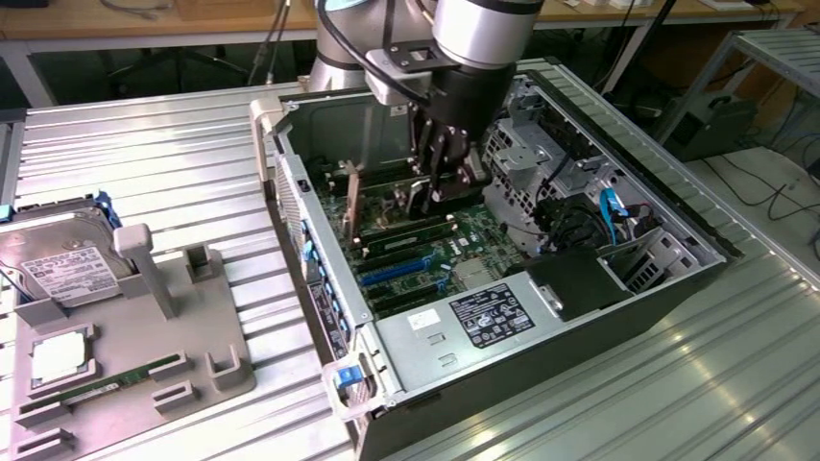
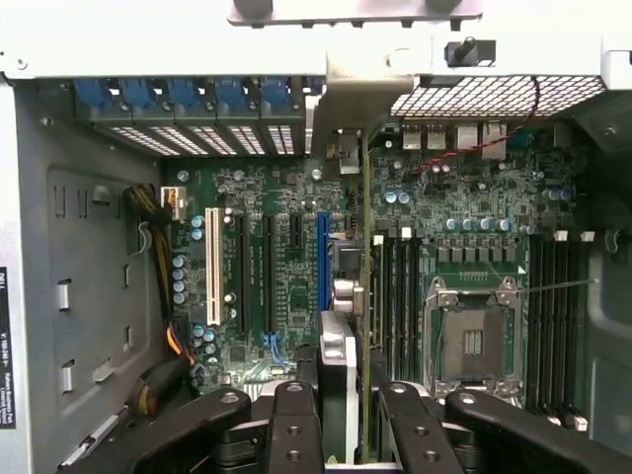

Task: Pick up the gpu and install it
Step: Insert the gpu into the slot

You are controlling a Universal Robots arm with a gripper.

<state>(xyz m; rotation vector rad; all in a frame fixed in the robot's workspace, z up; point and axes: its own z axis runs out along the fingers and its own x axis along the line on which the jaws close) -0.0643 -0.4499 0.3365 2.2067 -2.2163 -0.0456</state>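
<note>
Exterior view: high and off to one side, tilted down across the counter [image 1: 154, 163]; whole open computer case [image 1: 292, 206] in frame, mid-distance.
Wrist view: mounted behind the gripper [image 2: 348, 395], facing straight down into the case, close over the motherboard [image 2: 296, 296].
Shared: motherboard slots, gripper, edge-on gpu [image 2: 365, 286] between its fingers [image 2: 294, 415].
Outside the overlap: counter around the case, grey parts holder [image 1: 129, 327] at the exterior view's left.

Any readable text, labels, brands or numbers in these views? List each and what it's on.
No text can be read for certain.
Hard drive label: dark print on white, too small to read.
Power supply label: blurred, unreadable.
White sticker beside it: unreadable.
Case wall label: white print on black, cut off at the edge, too small to read.
Motherboard: no legible markings.
</note>
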